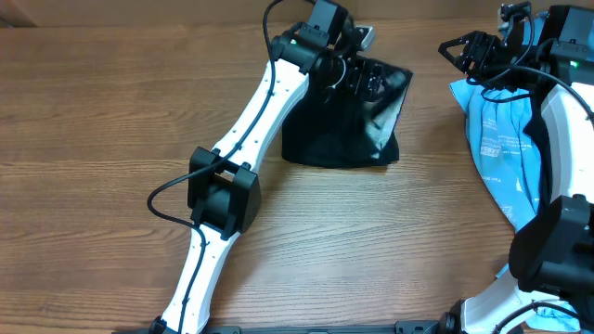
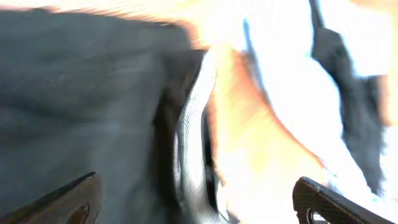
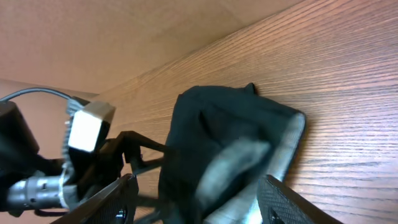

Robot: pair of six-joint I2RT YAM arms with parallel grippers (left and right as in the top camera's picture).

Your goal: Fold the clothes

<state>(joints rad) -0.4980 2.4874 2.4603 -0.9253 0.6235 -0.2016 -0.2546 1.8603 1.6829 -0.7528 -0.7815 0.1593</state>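
Black garment (image 1: 339,130): plain dark fabric, folded to a compact, approx. square bundle w/ creased, faintly shiny top face; lies flat near far edge of tabletop, just right of centre. Right-wrist view shows a paler grey band along one side. Light-blue garment (image 1: 501,139): printed, crumpled, stretched along right edge, well apart from black garment.

black garment (image 1: 336,139): soft cloth, faint sheen on folds | table (image 1: 93,93): grained wood, matt
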